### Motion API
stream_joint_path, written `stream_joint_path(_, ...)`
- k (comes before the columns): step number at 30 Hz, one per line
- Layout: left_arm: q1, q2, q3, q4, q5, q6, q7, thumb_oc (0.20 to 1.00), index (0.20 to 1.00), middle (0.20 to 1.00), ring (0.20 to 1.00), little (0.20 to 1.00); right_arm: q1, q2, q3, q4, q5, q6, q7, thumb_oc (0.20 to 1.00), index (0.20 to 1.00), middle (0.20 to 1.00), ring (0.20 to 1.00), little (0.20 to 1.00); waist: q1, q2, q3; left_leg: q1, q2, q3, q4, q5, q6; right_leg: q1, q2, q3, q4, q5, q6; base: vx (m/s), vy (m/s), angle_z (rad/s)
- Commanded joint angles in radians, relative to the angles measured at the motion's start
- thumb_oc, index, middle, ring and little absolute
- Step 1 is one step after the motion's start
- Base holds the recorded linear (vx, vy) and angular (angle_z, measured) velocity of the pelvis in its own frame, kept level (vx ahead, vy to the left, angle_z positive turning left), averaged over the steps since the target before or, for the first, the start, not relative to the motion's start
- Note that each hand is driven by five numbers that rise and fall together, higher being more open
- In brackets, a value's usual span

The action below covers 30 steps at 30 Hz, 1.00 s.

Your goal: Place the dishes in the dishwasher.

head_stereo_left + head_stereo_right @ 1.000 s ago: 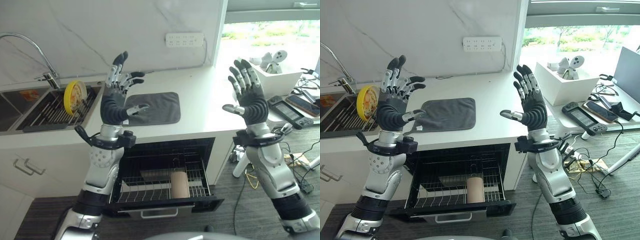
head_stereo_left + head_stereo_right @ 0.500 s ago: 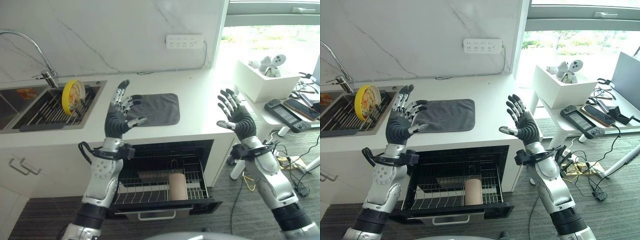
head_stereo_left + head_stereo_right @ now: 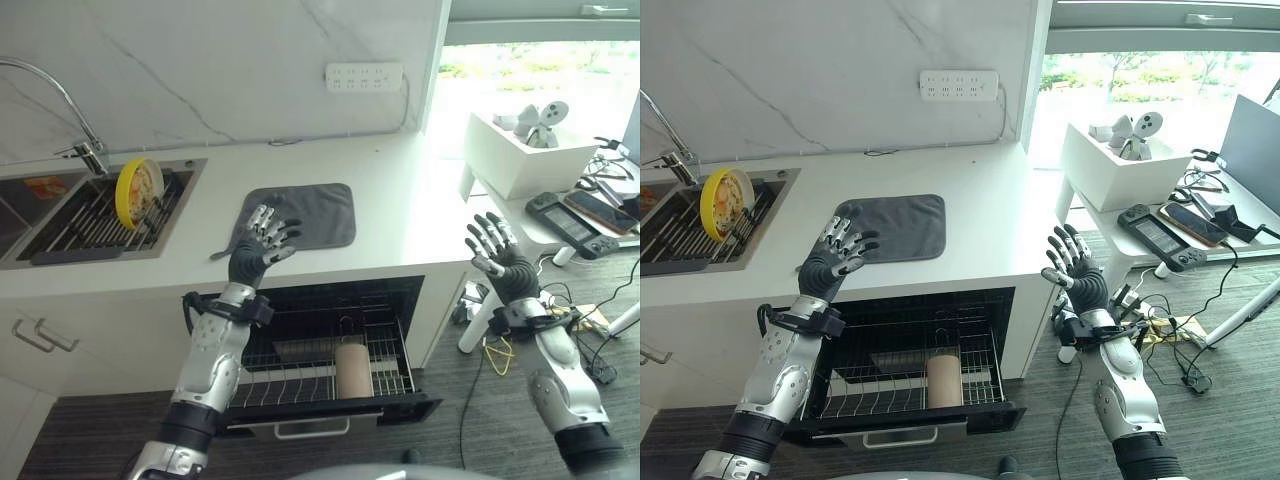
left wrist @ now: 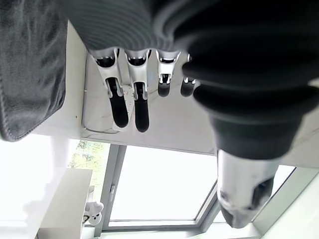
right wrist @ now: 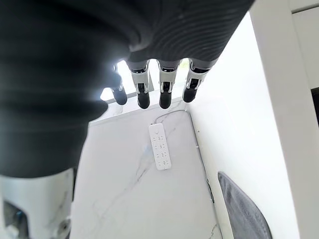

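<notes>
Left robot hand [image 3: 252, 256] fingers spread, empty, above white worktop [image 3: 400, 215] front edge by grey cloth mat [image 3: 305, 214], right robot hand [image 3: 497, 260] splayed, empty, off its right end

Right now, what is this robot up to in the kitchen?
It is meant to load dishes into the dishwasher, but at this moment it holds nothing. Its left hand is raised, fingers spread, by the front edge of the counter near a grey mat. Its right hand is raised open off to the right of the counter. A yellow plate stands on edge in the sink rack. The dishwasher drawer below is pulled out, with a tan cup lying in it.
</notes>
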Motion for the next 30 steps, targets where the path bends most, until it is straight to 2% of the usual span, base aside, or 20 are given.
stream_joint_path(1,-0.032,0.044,0.018,0.007,-0.002,-0.038,0.001,1.000,1.000,1.000,1.000,1.000,-0.040,0.027,-0.023,-0.068,0.013,-0.020,-0.025,1.000,1.000,1.000,1.000,1.000,-0.014,-0.025,-0.010,-0.025,-0.033,-0.048,-0.001,-0.023,0.003,0.091,0.016,-0.056,0.008,-0.116,0.001,0.00,0.000,0.00)
stream_joint_path(3,-0.018,0.049,0.030,-0.003,-0.002,-0.038,0.003,1.000,1.000,1.000,1.000,1.000,-0.037,0.027,-0.020,-0.078,0.016,0.001,-0.020,1.000,1.000,1.000,1.000,1.000,-0.013,-0.025,-0.006,-0.019,-0.049,-0.048,0.013,-0.023,0.004,0.094,0.017,-0.036,0.008,-0.116,-0.002,-0.02,0.062,-0.02)
stream_joint_path(4,-0.013,0.049,0.043,-0.024,-0.009,-0.026,-0.007,1.000,1.000,1.000,1.000,1.000,-0.031,0.019,-0.029,-0.089,0.005,-0.003,-0.029,1.000,1.000,1.000,1.000,1.000,-0.011,-0.039,0.014,-0.071,-0.061,-0.033,0.136,-0.044,0.000,0.093,0.001,-0.034,0.020,-0.107,-0.007,-0.08,0.267,-0.04)
stream_joint_path(6,-0.020,0.046,0.026,-0.022,0.014,-0.034,0.001,1.000,1.000,1.000,1.000,1.000,-0.051,0.011,-0.033,-0.070,0.002,-0.029,-0.044,1.000,1.000,1.000,1.000,1.000,-0.016,-0.045,0.029,-0.083,-0.019,-0.032,0.173,-0.031,-0.008,0.076,-0.011,-0.032,0.055,-0.110,-0.011,-0.09,0.340,0.02)
stream_joint_path(8,-0.022,0.052,0.019,-0.019,0.027,-0.040,0.012,1.000,1.000,1.000,1.000,1.000,-0.068,-0.003,-0.043,-0.070,0.027,-0.037,-0.054,1.000,1.000,1.000,1.000,1.000,-0.016,-0.042,0.037,-0.077,0.036,-0.063,0.161,0.023,-0.029,0.069,-0.022,-0.025,0.082,-0.120,-0.009,-0.03,0.469,0.08)
stream_joint_path(9,-0.022,0.055,0.022,-0.016,0.024,-0.052,0.026,1.000,1.000,1.000,1.000,1.000,-0.076,-0.015,-0.053,-0.075,0.046,-0.031,-0.055,1.000,1.000,1.000,1.000,1.000,-0.018,-0.032,0.041,-0.055,0.080,-0.089,0.117,0.056,-0.040,0.061,-0.038,-0.015,0.119,-0.141,-0.002,0.00,0.902,0.05)
stream_joint_path(10,-0.025,0.054,0.033,-0.007,0.020,-0.071,0.027,1.000,1.000,1.000,1.000,1.000,-0.073,-0.026,-0.070,-0.093,0.055,-0.025,-0.053,1.000,1.000,1.000,1.000,1.000,-0.029,-0.012,0.045,-0.032,0.151,-0.091,0.061,0.111,-0.063,0.044,-0.064,-0.012,0.178,-0.175,0.009,0.00,0.884,-0.01)
stream_joint_path(12,-0.035,0.054,0.035,0.006,0.030,-0.087,0.020,1.000,1.000,1.000,1.000,1.000,-0.073,-0.032,-0.084,-0.102,0.064,-0.024,-0.053,1.000,1.000,1.000,1.000,1.000,-0.040,-0.002,0.052,-0.030,0.195,-0.081,0.045,0.128,-0.080,0.026,-0.095,-0.004,0.227,-0.198,0.025,-0.02,0.653,0.09)
stream_joint_path(14,-0.055,0.065,0.033,0.028,0.047,-0.113,0.011,1.000,1.000,1.000,1.000,1.000,-0.101,-0.052,-0.114,-0.095,0.102,-0.029,-0.059,1.000,1.000,1.000,1.000,1.000,-0.048,0.004,0.075,-0.054,0.231,-0.083,0.094,0.103,-0.118,-0.011,-0.179,0.008,0.272,-0.186,0.080,-0.08,0.754,0.06)
stream_joint_path(15,-0.058,0.077,0.038,0.028,0.022,-0.111,0.002,1.000,1.000,1.000,1.000,1.000,-0.124,-0.056,-0.128,-0.085,0.088,-0.067,-0.082,1.000,1.000,1.000,1.000,1.000,-0.049,0.005,0.081,-0.059,0.225,-0.075,0.124,0.062,-0.131,-0.023,-0.235,0.005,0.267,-0.148,0.113,-0.06,0.796,-0.16)
stream_joint_path(17,-0.056,0.095,0.056,0.041,0.031,-0.075,0.008,1.000,1.000,1.000,1.000,1.000,-0.138,-0.025,-0.176,-0.070,0.084,-0.105,-0.110,1.000,1.000,1.000,1.000,1.000,-0.034,-0.006,0.079,-0.084,0.162,-0.032,0.196,-0.033,-0.123,0.008,-0.346,-0.031,0.196,-0.014,0.148,-0.02,0.733,-0.06)
stream_joint_path(18,0.014,0.136,0.117,-0.016,-0.012,-0.038,0.038,1.000,1.000,1.000,1.000,1.000,-0.102,0.004,-0.196,-0.088,0.112,-0.095,-0.070,1.000,1.000,1.000,1.000,1.000,-0.001,-0.018,0.083,-0.067,0.093,-0.013,0.198,-0.070,-0.086,-0.006,-0.342,-0.102,0.180,0.051,0.143,-0.04,0.602,-0.26)
stream_joint_path(19,0.025,0.138,0.130,-0.025,-0.016,-0.037,0.037,1.000,1.000,1.000,1.000,1.000,-0.097,0.007,-0.197,-0.092,0.114,-0.093,-0.063,1.000,1.000,1.000,1.000,1.000,0.003,-0.020,0.081,-0.064,0.086,-0.002,0.191,-0.067,-0.080,-0.012,-0.338,-0.116,0.185,0.050,0.140,-0.08,0.717,-0.99)
stream_joint_path(21,0.085,0.134,0.201,-0.066,0.006,-0.043,-0.011,1.000,1.000,1.000,1.000,1.000,-0.065,0.010,-0.199,-0.132,0.102,-0.113,-0.072,1.000,1.000,1.000,1.000,1.000,0.013,-0.009,0.071,-0.051,0.045,0.017,0.123,-0.053,-0.030,-0.034,-0.214,-0.135,0.290,-0.093,0.100,-0.10,0.496,-0.94)
stream_joint_path(22,0.075,0.139,0.192,-0.064,0.032,-0.052,-0.008,1.000,1.000,1.000,1.000,1.000,-0.064,0.007,-0.208,-0.131,0.116,-0.137,-0.093,1.000,1.000,1.000,1.000,1.000,0.018,-0.011,0.063,-0.055,0.013,0.015,0.098,-0.049,-0.009,-0.045,-0.142,-0.158,0.333,-0.124,0.080,-0.07,0.345,-0.25)
stream_joint_path(23,0.064,0.140,0.182,-0.065,0.047,-0.050,0.007,1.000,1.000,1.000,1.000,1.000,-0.065,0.007,-0.212,-0.128,0.141,-0.158,-0.104,1.000,1.000,1.000,1.000,1.000,0.020,-0.016,0.059,-0.058,-0.005,0.013,0.088,-0.049,0.003,-0.050,-0.107,-0.164,0.352,-0.138,0.071,-0.06,0.291,0.21)
stream_joint_path(24,0.048,0.137,0.169,-0.060,0.058,-0.045,0.028,1.000,1.000,1.000,1.000,1.000,-0.064,0.016,-0.213,-0.131,0.171,-0.173,-0.110,1.000,1.000,1.000,1.000,1.000,0.016,-0.023,0.055,-0.060,-0.029,0.015,0.079,-0.053,0.018,-0.057,-0.058,-0.159,0.368,-0.150,0.062,-0.01,0.232,0.40)
stream_joint_path(25,0.017,0.135,0.144,-0.031,0.068,-0.053,0.060,1.000,1.000,1.000,1.000,1.000,-0.055,0.037,-0.210,-0.141,0.191,-0.177,-0.111,1.000,1.000,1.000,1.000,1.000,-0.001,-0.038,0.049,-0.062,-0.069,0.007,0.076,-0.063,0.037,-0.048,0.024,-0.115,0.337,-0.163,0.035,0.04,0.199,0.51)
stream_joint_path(27,-0.010,0.125,0.110,-0.014,0.082,-0.060,0.075,1.000,1.000,1.000,1.000,1.000,-0.023,0.055,-0.202,-0.150,0.200,-0.185,-0.111,1.000,1.000,1.000,1.000,1.000,-0.027,-0.056,0.029,-0.068,-0.128,-0.047,0.078,-0.061,0.055,-0.023,0.125,-0.013,0.227,-0.156,-0.014,0.10,0.118,0.42)
stream_joint_path(30,0.003,0.093,0.102,-0.027,0.119,-0.048,0.055,1.000,1.000,1.000,1.000,1.000,-0.007,0.079,-0.204,-0.140,0.196,-0.202,-0.094,1.000,1.000,1.000,1.000,1.000,-0.026,-0.056,0.023,-0.068,-0.142,-0.083,0.080,-0.064,0.061,0.015,0.127,-0.009,0.148,-0.167,-0.038,0.07,-0.009,0.56)
